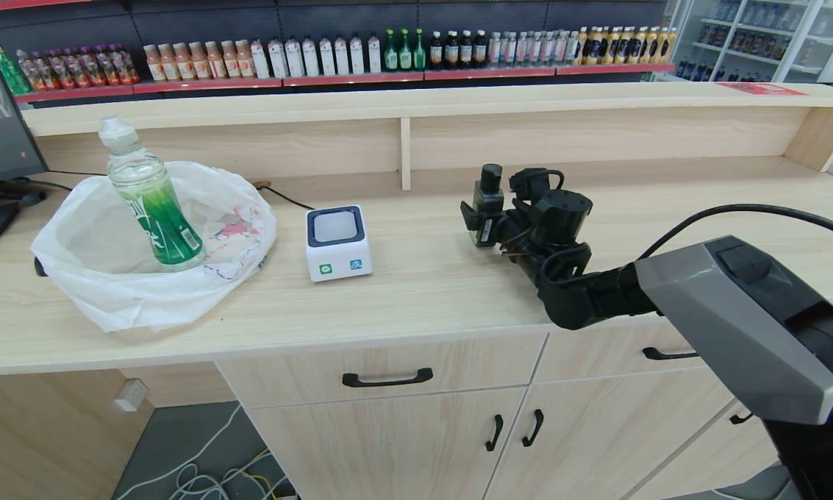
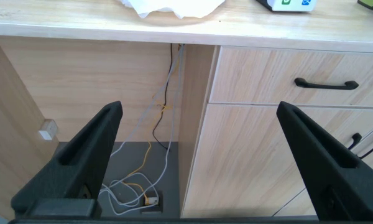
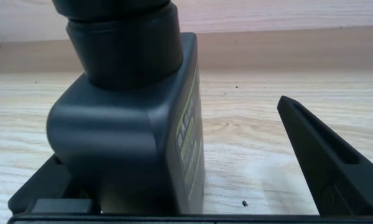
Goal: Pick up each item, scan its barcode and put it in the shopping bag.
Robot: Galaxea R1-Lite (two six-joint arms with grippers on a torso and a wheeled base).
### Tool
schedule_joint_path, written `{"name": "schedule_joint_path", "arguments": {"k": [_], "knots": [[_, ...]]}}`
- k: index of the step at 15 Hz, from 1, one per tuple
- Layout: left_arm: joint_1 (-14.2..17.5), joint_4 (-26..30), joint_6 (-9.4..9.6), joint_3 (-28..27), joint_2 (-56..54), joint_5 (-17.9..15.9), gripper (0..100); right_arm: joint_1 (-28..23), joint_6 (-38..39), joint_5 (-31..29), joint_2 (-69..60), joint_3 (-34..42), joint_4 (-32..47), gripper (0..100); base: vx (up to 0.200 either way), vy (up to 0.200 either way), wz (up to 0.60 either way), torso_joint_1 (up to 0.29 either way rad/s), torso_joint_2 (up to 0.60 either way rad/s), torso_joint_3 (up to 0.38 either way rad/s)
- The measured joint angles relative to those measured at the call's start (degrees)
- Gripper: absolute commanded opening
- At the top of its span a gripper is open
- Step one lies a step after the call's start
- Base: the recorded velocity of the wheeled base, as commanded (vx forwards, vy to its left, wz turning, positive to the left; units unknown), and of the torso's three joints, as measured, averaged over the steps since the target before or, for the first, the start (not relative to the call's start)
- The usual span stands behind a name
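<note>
Right fingers (image 3: 323, 163): spread around the dark bottle, not pinching it. One finger sits close against the bottle's side. The other stands apart, with bare table showing in the gap.
Dark bottle (image 1: 486, 203): small and square-shouldered, with a dark grey body, a round black cap and a yellow-green label down one side. It is upright between the right fingers, to the right of the scanner (whether its base rests on the table I cannot tell).
Left fingers (image 2: 81, 155): spread wide with nothing between them, low in front of the cabinet, below the table edge.
Scanner (image 1: 337, 242): a white cube with a dark-framed pale top, on the table between the shopping bag and the dark bottle.
Shopping bag (image 1: 97, 292): white plastic, open and slumped, at the table's left end.
Green bottle (image 1: 154, 201): clear with a green label and a white cap, standing slightly tilted inside the shopping bag.
Table (image 1: 423, 285): pale wood, with black-handled drawers and doors beneath.
</note>
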Motion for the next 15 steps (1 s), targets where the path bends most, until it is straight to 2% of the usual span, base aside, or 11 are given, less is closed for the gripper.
{"name": "schedule_joint_path", "arguments": {"k": [1,2,15], "knots": [[0.0,0.0,0.00,0.0,0.0,0.0,100,0.0,0.1,0.0,0.0,0.0,0.0,100,0.000,0.000,0.00,0.000,0.00,0.000],[0.0,0.0,0.02,0.0,0.0,0.0,100,0.2,0.1,0.0,0.0,0.0,0.0,0,0.000,0.000,0.00,0.000,0.00,0.000],[0.0,0.0,0.00,0.0,0.0,0.0,100,2.2,0.3,0.4,-4.2,0.6,-1.2,0,0.000,0.000,0.00,0.000,0.00,0.000]]}}
